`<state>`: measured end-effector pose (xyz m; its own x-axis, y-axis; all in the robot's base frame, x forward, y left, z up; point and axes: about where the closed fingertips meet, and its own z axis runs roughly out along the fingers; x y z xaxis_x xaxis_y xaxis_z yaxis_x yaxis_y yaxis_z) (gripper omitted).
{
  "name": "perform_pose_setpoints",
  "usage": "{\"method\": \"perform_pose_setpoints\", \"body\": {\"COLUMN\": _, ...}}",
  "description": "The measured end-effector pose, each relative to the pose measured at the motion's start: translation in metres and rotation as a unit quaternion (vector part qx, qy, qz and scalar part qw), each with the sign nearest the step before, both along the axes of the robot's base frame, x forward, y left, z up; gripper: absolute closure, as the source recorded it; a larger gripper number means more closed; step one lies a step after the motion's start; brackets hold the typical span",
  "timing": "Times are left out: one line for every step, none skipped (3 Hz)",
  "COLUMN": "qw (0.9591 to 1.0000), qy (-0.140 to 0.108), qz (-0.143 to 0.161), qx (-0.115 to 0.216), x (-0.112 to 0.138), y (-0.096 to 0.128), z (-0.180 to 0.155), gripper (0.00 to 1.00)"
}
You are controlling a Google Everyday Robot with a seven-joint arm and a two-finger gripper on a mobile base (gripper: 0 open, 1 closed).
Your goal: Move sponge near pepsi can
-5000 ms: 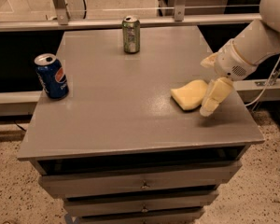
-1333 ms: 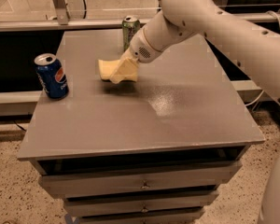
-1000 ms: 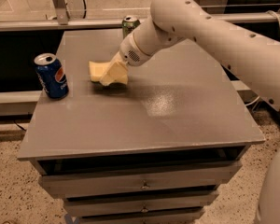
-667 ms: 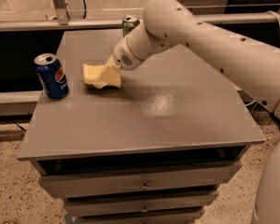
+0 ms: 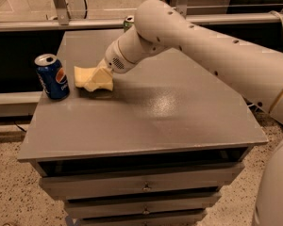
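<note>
The blue pepsi can [image 5: 53,77] stands upright near the left edge of the grey table [image 5: 146,121]. The pale-yellow sponge [image 5: 83,76] lies low over the table just right of the can, a small gap between them. My gripper [image 5: 100,80] reaches in from the right on the white arm and is shut on the sponge, its pale fingers covering the sponge's right part. I cannot tell whether the sponge touches the tabletop.
A green-silver can [image 5: 128,22] stands at the table's back edge, mostly hidden behind my arm [image 5: 203,46]. Drawers [image 5: 141,185] sit under the tabletop. A rail and glass partition run behind the table.
My gripper has carried the sponge from the right side of the table leftward, and over the last second further left and down toward the pepsi can.
</note>
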<state>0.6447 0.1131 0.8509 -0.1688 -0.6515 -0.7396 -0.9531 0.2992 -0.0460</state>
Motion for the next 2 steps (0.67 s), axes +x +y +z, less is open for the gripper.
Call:
{"method": "perform_pose_setpoints", "body": {"qw": 0.9999, "qy": 0.006, "qz": 0.009, "qx": 0.004, "x": -0.0056, "y": 0.0088, "z": -0.0008, "gripper": 0.5}}
{"method": "perform_pose_setpoints", "body": {"qw": 0.9999, "qy": 0.01, "qz": 0.012, "qx": 0.002, "x": -0.0082, "y": 0.011, "z": -0.0034, "gripper": 0.29}}
